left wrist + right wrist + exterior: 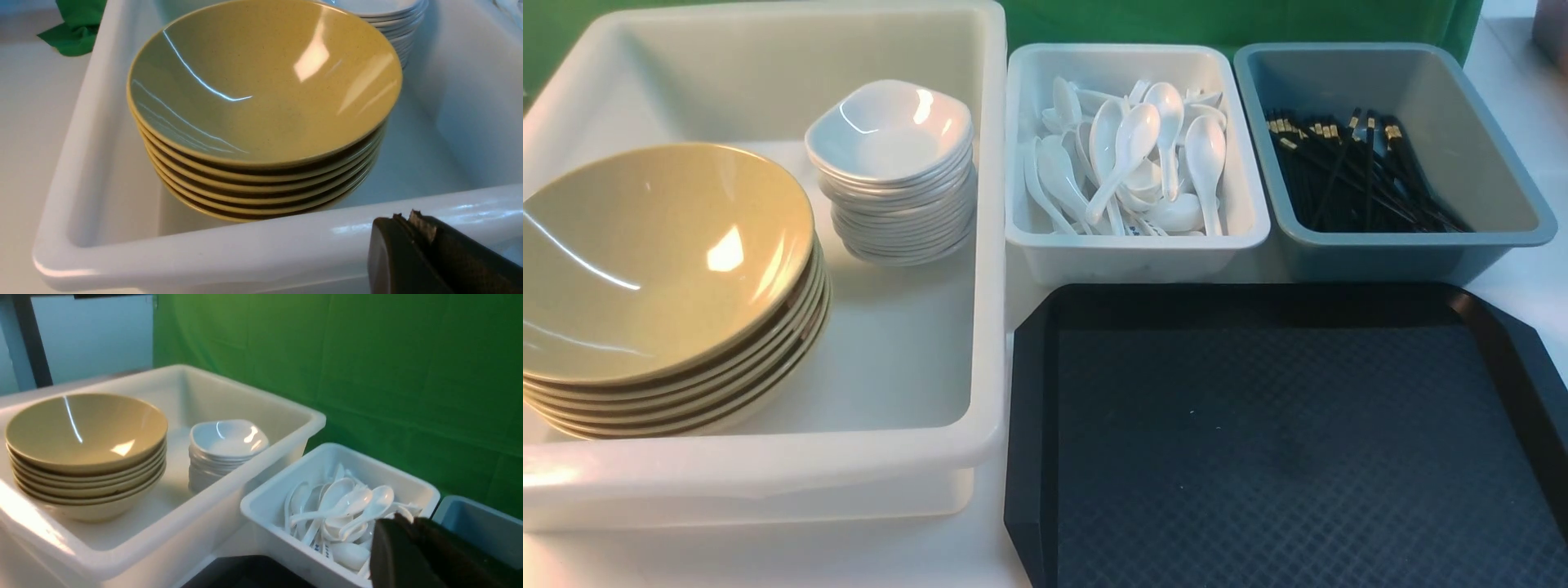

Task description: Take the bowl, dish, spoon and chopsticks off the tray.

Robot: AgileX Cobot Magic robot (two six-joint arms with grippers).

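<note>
The front view alone shows most of the tray (1282, 457), with no gripper in sight. Only the left wrist view shows the left gripper (408, 221), jaws pressed together on nothing, just outside the near wall of the big bin (992, 245) left of the tray. Only the right wrist view shows the right gripper (408, 526), jaws likewise closed and holding nothing, near the tray's far left corner. In the big bin the bowl (654, 253) tops one stack and the dish (890, 131) another. Behind the tray, spoons (1131, 155) fill a white bin (1135, 245) and chopsticks (1347, 175) lie in a grey-blue bin (1486, 163). A green cloth (367, 375) hangs behind; the big bin's wall stands between left gripper and bowl
</note>
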